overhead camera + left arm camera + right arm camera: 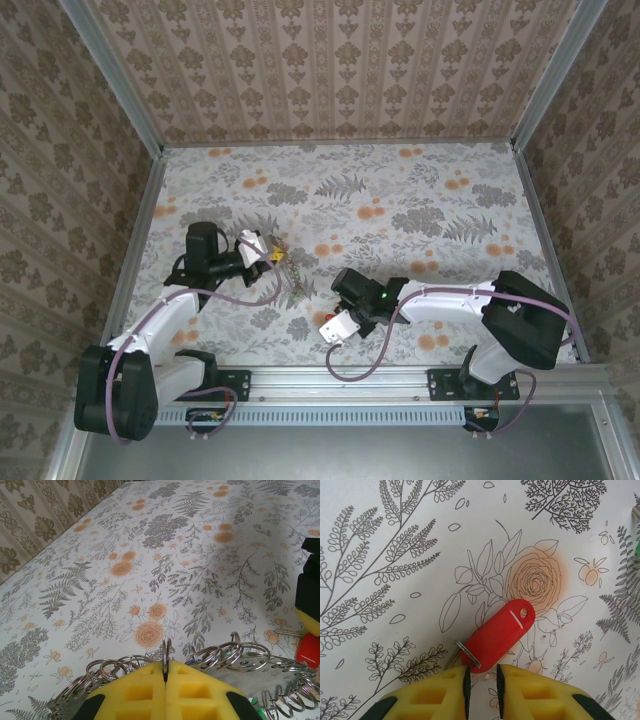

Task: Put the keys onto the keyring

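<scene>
The left end effector [165,677] has its yellow pads [135,692] pressed together on one thin wire loop of the keyring [280,672], and the loop stands upright in the seam between them. More wire loops [235,655] fan out on both sides along the grey band of the keyring, which curves just past the fingertips. To the right of the band lie a red key head [309,650] and, beyond it, a yellow pad of the right end effector [310,622]. From above, the left end effector [262,248] sits in the near-left part of the worktop [400,200], and the keyring [288,275] is at its tip, stretching toward the near right.

The right end effector [481,680] keeps only a narrow gap between its yellow pads [530,695]. Just beyond the tips lies a red key [502,632], flat on the worktop, its slotted end pointing to the far right. Its small metal ring [468,653] touches the tip of the left pad. I cannot tell whether the pads grip this ring or merely stand over it. From above, the right end effector [338,328] lies near the front edge, right of the keyring and apart from it.

The worktop is covered in a pale print of grey ferns and orange flowers.
</scene>
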`<state>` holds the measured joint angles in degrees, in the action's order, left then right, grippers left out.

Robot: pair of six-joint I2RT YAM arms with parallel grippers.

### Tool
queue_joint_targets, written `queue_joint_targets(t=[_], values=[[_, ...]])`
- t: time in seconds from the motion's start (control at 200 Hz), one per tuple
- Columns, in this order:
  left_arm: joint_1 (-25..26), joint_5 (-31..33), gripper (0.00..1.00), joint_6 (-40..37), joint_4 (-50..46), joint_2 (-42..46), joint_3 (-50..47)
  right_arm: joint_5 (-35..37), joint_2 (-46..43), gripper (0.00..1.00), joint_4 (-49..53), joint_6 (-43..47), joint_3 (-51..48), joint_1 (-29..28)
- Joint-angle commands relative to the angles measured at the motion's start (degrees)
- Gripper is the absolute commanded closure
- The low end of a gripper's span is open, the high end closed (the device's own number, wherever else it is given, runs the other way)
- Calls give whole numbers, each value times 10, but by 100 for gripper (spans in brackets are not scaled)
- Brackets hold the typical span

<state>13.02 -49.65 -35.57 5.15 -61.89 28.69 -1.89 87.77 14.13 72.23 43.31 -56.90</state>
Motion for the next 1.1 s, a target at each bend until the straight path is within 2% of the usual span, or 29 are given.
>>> queue_joint_targets(t=[0.0,0.53,0.6,0.725,0.965,1.095], values=[[-4,-10,100,-6,-6,11,16,-17,7,75,19,-1,7,-4],[-4,-8,100,-6,-8,13,15,-21,29,74,45,4,26,-10],[-4,-8,100,-7,-8,13,15,-17,31,79,49,2,30,-9],[-4,-7,100,-7,-9,12,16,-12,29,80,51,-1,30,-8],[-3,-6,100,-13,-15,14,18,-8,27,90,52,-7,28,-8],[-3,-9,100,-18,-18,18,17,-13,17,95,47,-44,36,-7]])
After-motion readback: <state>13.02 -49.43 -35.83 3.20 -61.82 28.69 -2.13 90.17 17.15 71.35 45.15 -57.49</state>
